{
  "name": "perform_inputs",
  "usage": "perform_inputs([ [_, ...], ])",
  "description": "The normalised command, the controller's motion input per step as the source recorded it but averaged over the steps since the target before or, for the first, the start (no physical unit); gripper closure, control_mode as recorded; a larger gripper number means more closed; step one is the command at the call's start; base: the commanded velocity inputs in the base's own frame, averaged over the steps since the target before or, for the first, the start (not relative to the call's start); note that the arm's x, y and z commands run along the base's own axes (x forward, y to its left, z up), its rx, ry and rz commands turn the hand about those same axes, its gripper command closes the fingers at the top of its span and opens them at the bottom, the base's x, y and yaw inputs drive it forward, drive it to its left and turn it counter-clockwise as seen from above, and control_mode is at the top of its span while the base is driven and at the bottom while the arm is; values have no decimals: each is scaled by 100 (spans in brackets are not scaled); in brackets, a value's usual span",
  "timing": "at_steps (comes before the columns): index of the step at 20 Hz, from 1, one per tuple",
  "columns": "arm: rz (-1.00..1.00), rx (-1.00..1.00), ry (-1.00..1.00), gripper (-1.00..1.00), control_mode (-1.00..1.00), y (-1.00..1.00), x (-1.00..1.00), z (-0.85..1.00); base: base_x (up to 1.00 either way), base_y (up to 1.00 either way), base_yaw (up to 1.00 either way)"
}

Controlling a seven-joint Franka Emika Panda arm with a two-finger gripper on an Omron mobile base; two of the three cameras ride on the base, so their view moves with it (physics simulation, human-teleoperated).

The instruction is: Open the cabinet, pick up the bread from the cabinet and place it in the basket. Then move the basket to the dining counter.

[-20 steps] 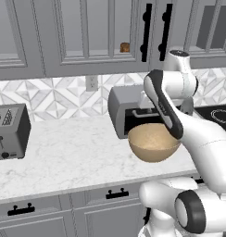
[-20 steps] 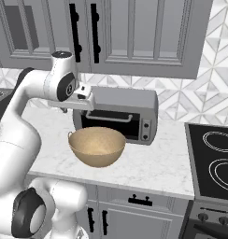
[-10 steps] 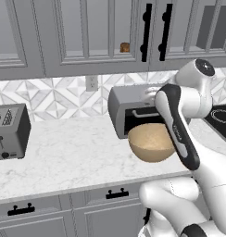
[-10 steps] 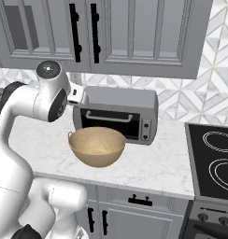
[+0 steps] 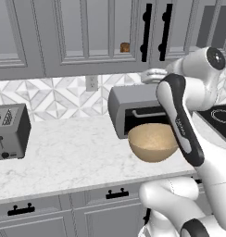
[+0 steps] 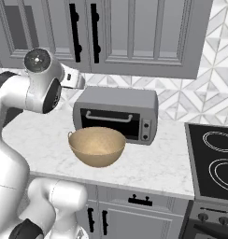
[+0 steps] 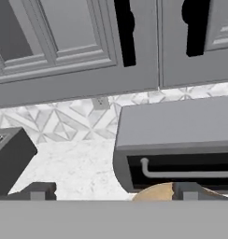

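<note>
The grey cabinet (image 5: 87, 37) has its glass doors shut, and its two black bar handles (image 7: 125, 28) hang side by side. Behind the glass sits the small brown bread (image 5: 125, 47), just left of the handles. The tan basket (image 5: 153, 141) stands on the marble counter in front of the toaster oven (image 6: 116, 114). My gripper (image 7: 113, 191) is open and holds nothing. It hovers above the toaster oven and below the cabinet, pointing at the tiled wall. The white hand (image 5: 152, 74) shows just under the cabinet's bottom edge. The dining counter is out of view.
A dark toaster (image 5: 8, 132) stands at the counter's left end. A black stove top (image 6: 218, 158) lies to the right of the toaster oven. Grey drawers (image 5: 64, 208) run under the counter. My own arm (image 5: 179, 120) rises beside the basket.
The jaws have spread from partly open to wide open. The arm's upper joint has swung right in the left base view. The basket and the bread have not moved.
</note>
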Motion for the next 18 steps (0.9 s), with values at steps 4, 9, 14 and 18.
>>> perform_inputs([
  [4,-8,0,1,-100,-100,-10,6,98,0,0,0],
  [9,-12,0,-10,-100,-100,5,19,48,0,0,0],
  [14,-9,0,-12,-100,-100,23,3,31,0,0,0],
  [18,-8,-2,-11,-100,-100,3,9,6,0,0,0],
])
